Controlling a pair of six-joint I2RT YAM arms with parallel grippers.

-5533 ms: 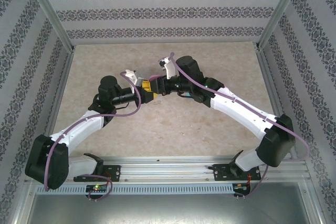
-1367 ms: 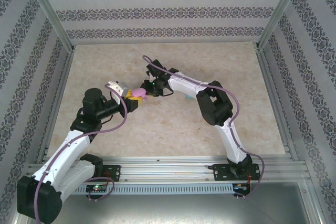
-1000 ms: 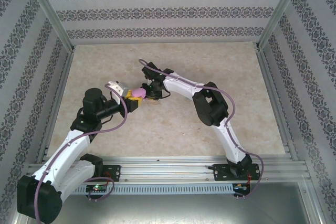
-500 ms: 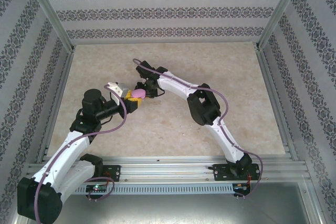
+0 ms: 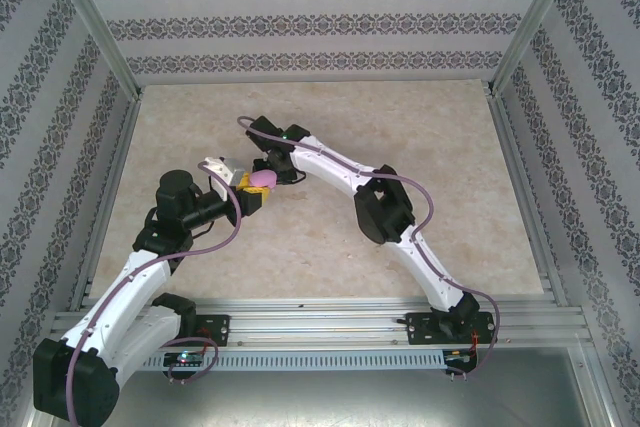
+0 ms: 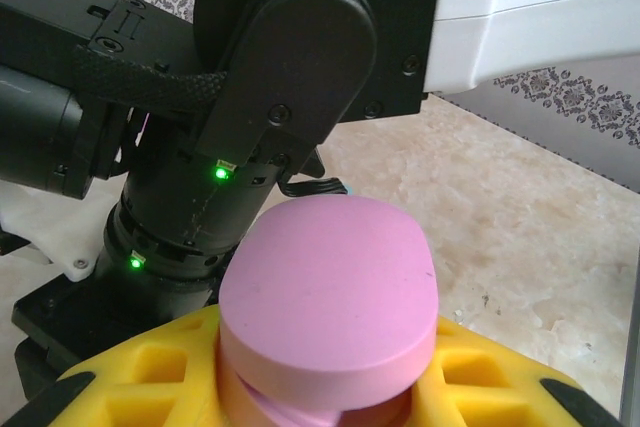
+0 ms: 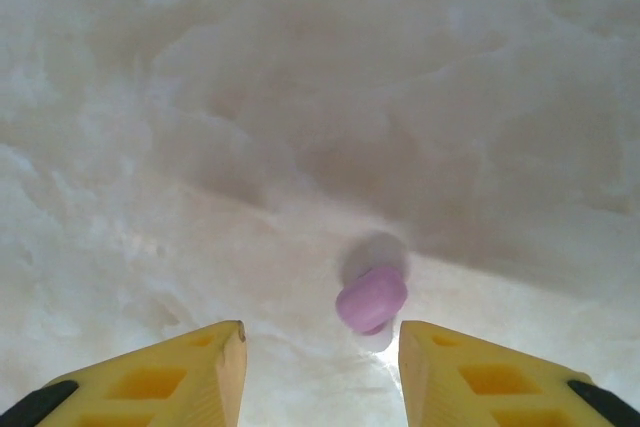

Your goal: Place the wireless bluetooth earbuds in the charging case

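The right arm has swung further left, reaching past the case. The left hand grips the pink case. The right hand hangs released, fingers spread, over a pink bud lying on the surface just ahead of them. Picking up that bud looks next.

The pale marbled table is beige and mottled, and a small pink earbud lies on it, left of centre.
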